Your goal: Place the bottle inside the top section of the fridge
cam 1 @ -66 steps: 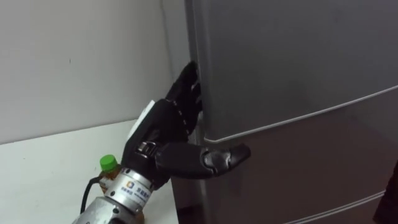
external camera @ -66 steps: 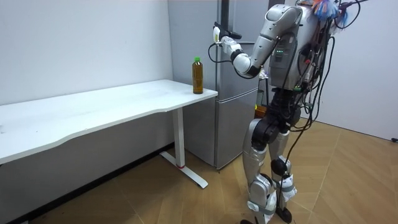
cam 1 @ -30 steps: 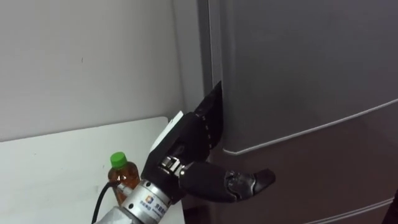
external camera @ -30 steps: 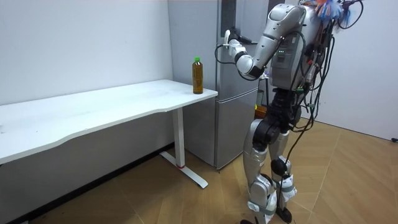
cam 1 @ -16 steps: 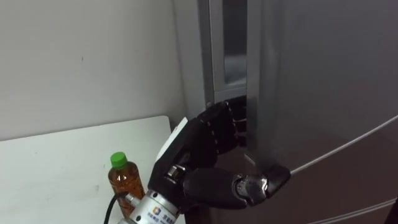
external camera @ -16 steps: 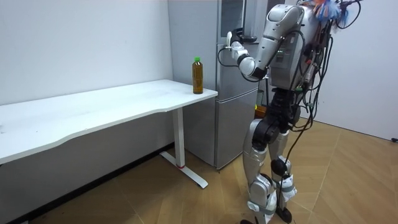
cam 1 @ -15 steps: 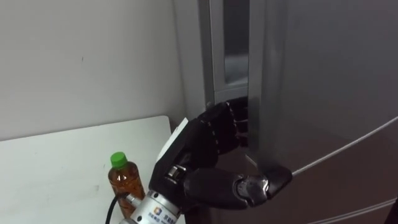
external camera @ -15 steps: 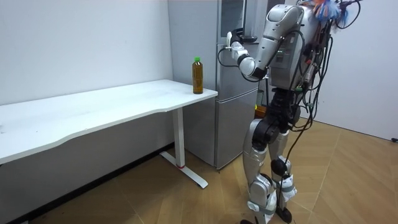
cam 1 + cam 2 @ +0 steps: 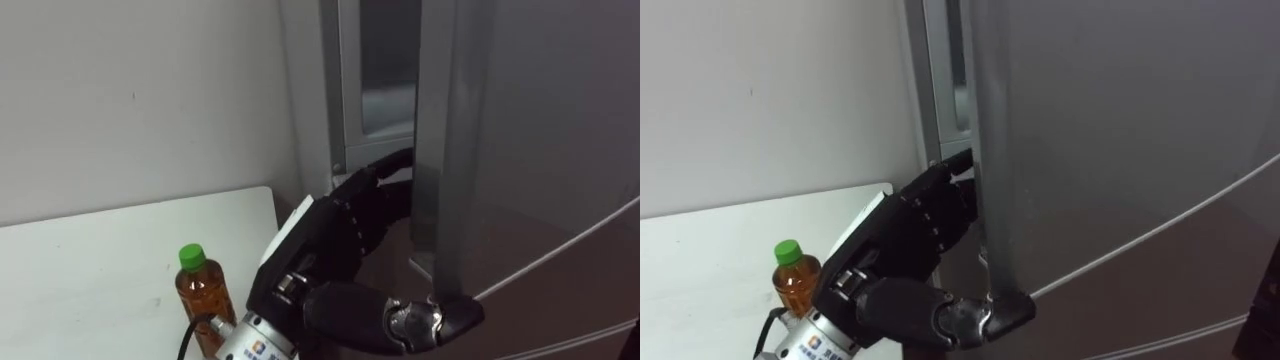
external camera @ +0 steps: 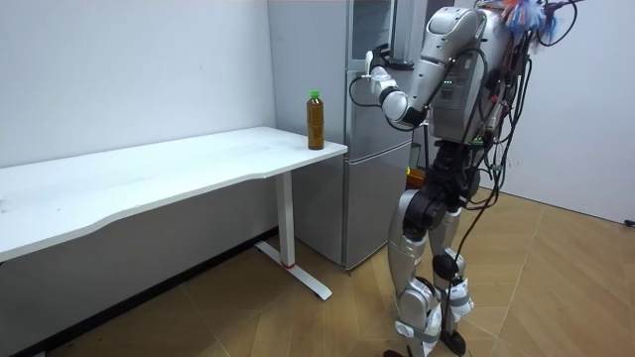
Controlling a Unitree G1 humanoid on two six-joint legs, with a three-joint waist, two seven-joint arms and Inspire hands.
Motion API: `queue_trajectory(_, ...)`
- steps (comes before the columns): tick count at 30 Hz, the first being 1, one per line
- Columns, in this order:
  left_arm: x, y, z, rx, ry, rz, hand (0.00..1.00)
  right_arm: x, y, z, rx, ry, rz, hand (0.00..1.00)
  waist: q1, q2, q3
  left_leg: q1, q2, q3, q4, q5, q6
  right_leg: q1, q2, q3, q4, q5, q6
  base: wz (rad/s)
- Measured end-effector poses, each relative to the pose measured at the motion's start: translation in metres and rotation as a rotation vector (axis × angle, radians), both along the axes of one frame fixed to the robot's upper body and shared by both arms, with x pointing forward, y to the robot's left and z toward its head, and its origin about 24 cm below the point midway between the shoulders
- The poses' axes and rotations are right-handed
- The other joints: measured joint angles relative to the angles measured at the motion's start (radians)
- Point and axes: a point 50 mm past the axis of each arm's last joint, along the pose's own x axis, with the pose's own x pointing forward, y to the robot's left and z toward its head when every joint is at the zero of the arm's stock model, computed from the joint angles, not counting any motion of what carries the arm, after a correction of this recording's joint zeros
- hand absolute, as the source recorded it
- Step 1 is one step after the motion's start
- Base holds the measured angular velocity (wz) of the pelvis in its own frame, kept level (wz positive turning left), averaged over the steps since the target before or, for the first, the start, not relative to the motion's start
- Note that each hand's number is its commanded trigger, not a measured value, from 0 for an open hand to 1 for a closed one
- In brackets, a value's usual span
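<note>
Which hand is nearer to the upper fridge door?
Left. The left hand is on the upper fridge door itself, with its fingers curled round the door's opening edge and its thumb on the front. These pictures cannot settle where the right hand is.

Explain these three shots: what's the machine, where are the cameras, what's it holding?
It's a two-legged humanoid robot with five-fingered hands, standing at a grey fridge. Two pictures come from the stereo camera on its head, looking down. The third is from a camera standing in the room. Its left hand grips the edge of the upper door, which is open a little. The bottle, brown liquid with a green cap, stands on the white table beside the fridge, not held.
</note>
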Motion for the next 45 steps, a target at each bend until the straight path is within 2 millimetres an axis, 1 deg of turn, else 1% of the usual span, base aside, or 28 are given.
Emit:
queue_trajectory(8,-0.004,-0.004,0.001,0.009,-0.033,-0.048,0.00,0.000,-0.001,0.000,-0.004,-0.006,0.001,0.00,-0.001,0.005,0.0005,-0.002,0.000,0.000,0.000,0.000,0.000,-0.001,0.000,0.001,0.000,0.001,0.000,0.00)
queue_trajectory(14,-0.005,-0.005,0.000,0.016,-0.036,-0.060,0.00,0.000,-0.001,0.000,-0.002,-0.003,0.001,0.00,-0.002,0.004,0.0009,0.002,-0.001,0.001,0.000,0.000,0.000,0.003,0.000,0.004,0.000,0.001,0.000,0.00)
queue_trajectory(16,-0.005,-0.006,0.000,0.019,-0.036,-0.065,0.00,0.000,-0.001,0.000,0.001,0.000,0.000,0.00,-0.003,0.005,0.0025,0.005,-0.001,0.001,0.000,0.000,0.000,0.007,0.000,0.005,-0.001,0.001,0.000,0.00)
queue_trajectory(21,-0.007,-0.008,-0.001,0.019,-0.035,-0.080,0.00,0.000,-0.002,0.000,0.003,0.005,-0.006,0.00,-0.004,0.005,0.0028,0.008,-0.001,0.002,-0.002,0.000,0.000,0.007,0.000,0.006,0.000,0.001,0.000,0.00)
queue_trajectory(27,-0.009,-0.012,-0.001,0.013,-0.038,-0.110,0.00,-0.002,-0.002,0.000,0.020,0.004,-0.041,0.00,-0.006,0.001,0.0053,0.017,0.000,0.011,-0.004,0.000,0.000,0.008,0.000,0.014,0.001,0.001,0.000,-0.03)
queue_trajectory(30,-0.010,-0.014,-0.001,0.016,-0.041,-0.126,0.00,-0.001,-0.002,0.000,0.020,0.003,-0.040,0.00,-0.012,-0.001,0.0066,0.025,0.000,0.025,-0.007,0.000,0.000,0.011,0.000,0.027,0.001,0.002,0.001,-0.11)
queue_trajectory(34,-0.013,-0.019,-0.003,0.030,-0.041,-0.168,0.00,0.002,-0.001,0.000,0.022,-0.005,-0.039,0.00,-0.039,-0.007,0.0103,0.026,0.000,0.033,-0.007,0.000,0.001,0.007,0.000,0.036,0.001,0.003,0.003,-0.07)
queue_trajectory(42,-0.018,-0.032,-0.001,0.068,-0.068,-0.279,0.00,0.007,-0.001,0.001,0.022,-0.015,-0.040,0.00,-0.071,-0.007,0.0104,0.026,0.003,0.059,-0.007,0.000,0.000,-0.005,0.002,0.062,0.000,0.004,0.002,-0.10)
queue_trajectory(45,-0.018,-0.034,-0.007,0.137,-0.042,-0.302,0.00,0.009,-0.001,0.001,0.021,-0.020,-0.040,0.00,-0.083,-0.006,0.0101,0.022,0.004,0.067,-0.007,0.000,0.000,-0.014,0.004,0.071,0.002,0.005,0.001,-0.10)
